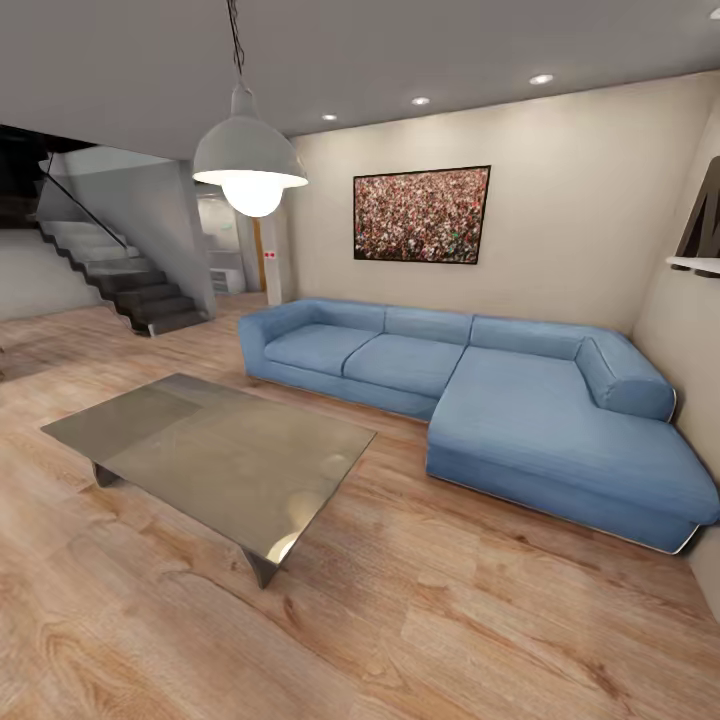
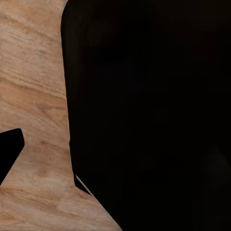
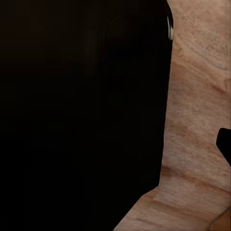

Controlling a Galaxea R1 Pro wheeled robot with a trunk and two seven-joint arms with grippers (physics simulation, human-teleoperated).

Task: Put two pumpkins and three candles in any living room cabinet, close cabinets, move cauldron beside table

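Blue upholstery dominates the living room in the head view, where a long corner sofa stands against the pale wall under a framed picture, a low glossy coffee table sits on the wood floor in front of it, and a white pendant lamp hangs near a staircase. Both wrist cameras look down at wood floor beside a large black shape, the right wrist view likewise. Whether either gripper is wide or narrow cannot be told; pumpkins, candles and cabinet lie somewhere outside these views.
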